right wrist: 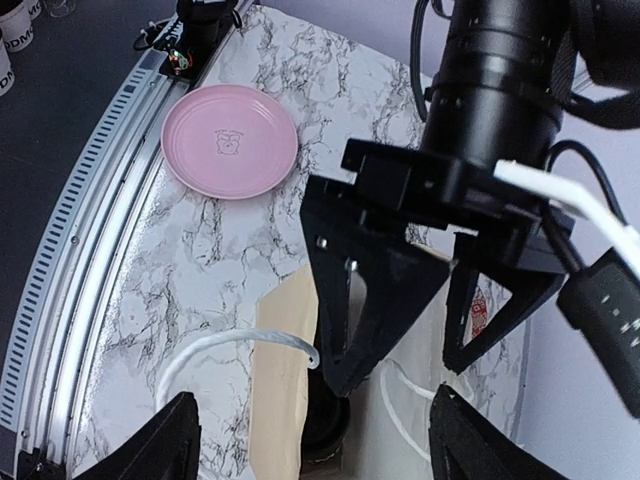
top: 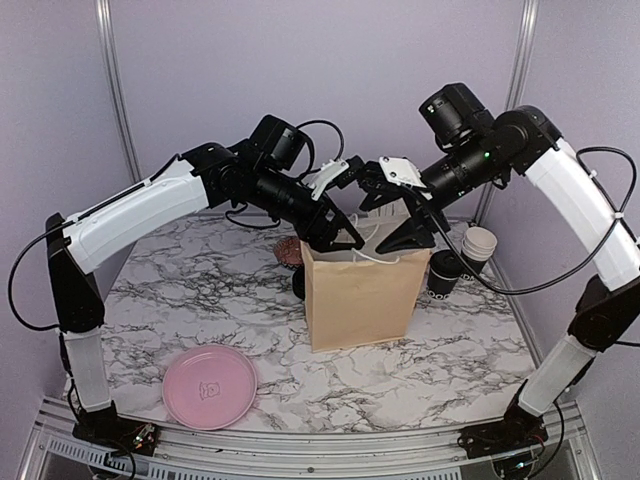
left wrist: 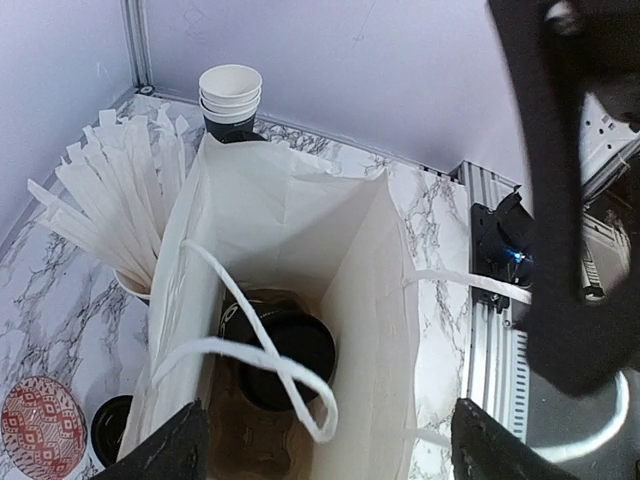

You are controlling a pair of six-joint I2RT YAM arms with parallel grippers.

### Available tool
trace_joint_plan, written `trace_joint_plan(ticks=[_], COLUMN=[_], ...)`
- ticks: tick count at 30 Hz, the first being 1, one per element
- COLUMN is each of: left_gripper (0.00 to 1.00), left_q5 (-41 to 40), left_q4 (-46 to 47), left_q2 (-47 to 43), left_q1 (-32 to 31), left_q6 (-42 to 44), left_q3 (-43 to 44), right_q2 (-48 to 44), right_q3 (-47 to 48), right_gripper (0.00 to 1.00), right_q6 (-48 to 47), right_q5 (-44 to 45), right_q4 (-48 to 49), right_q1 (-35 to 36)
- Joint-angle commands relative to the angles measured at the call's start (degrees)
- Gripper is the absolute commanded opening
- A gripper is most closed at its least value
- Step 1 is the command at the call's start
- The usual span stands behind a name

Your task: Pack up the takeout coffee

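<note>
Takeout coffee [left wrist: 285, 350], lidded, inside bag [left wrist: 290, 220]: L wrist cam shows it, top cam doesn't; both jaws spread.

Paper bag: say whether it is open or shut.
Open: the paper bag has its mouth gaping wide, with a lidded coffee cup visible down inside.

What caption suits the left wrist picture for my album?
Between open fingers, a brown paper bag holds a black-lidded takeout coffee cup; white straws stand beside it.
</note>
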Motion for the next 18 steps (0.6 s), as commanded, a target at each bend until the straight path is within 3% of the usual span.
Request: trace_joint_plan(ticks=[1,8,12,15,18], left_gripper=[0.83,0.82,0.81,0.95,0.99], left_q5=[-4.48,-5.0,-10.87,-14.85,-11.52], left_q4=[1.63,1.67,1.01,0.99,0.88], left_q2=[2.4,-1.07,-3.42,-2.58,0.8], left_q1=[-0.28,-0.2,0.1,0.25,0.21], left_q6=[-0.69,-0.72,-1.3,-0.95,-1.74], left_q3=[2.99,3.88,3.79,4.66,7.35], right_q2=[-0.4,-1.5,-3.36,-4.81,-6.04], right_q3=[4.6,8.15,5.05,1.99,-0.35], right_gripper=[0.75,0.73,0.73,0.72,0.73], right_q6=[-0.45,0.82,2.37,3.74,4.74], right_q5=[-1.44,-4.76,-6.52,-7.12,-8.46], right_q4=[-0.34,0.09,2.26,4.44,5.91], right_q1=[-0.84,-10.54,-16.72,-20.48,-23.38])
